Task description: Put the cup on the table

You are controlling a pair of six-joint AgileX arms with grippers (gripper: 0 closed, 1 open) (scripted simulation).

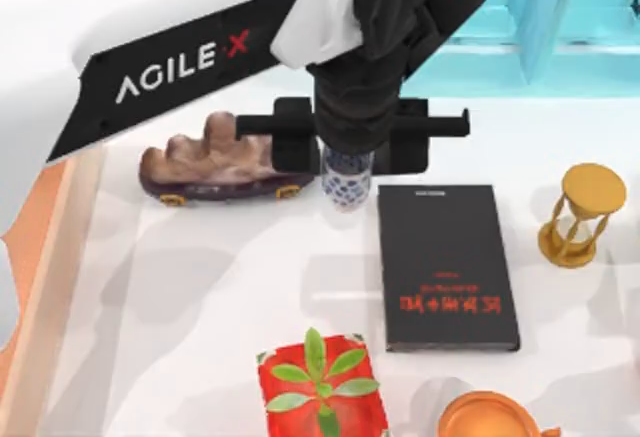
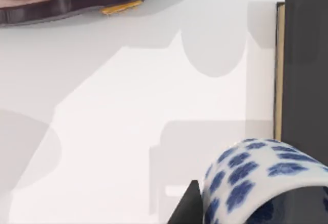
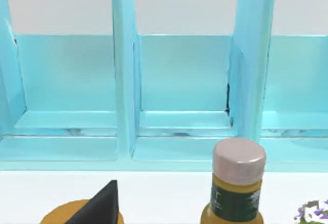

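Top view shows my left claw (image 1: 345,157) pinching the cup (image 1: 346,181) beside the black book (image 1: 446,265); I should lower straight onto bare tabletop (image 1: 220,267) before releasing.

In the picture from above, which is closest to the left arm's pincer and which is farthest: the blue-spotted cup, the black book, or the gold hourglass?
Nearest first, top view:
1. Cup: right under the left pincer, between the rock ornament and the book.
2. Black book: beside the cup, toward the right.
3. Hourglass: far right edge of the table.
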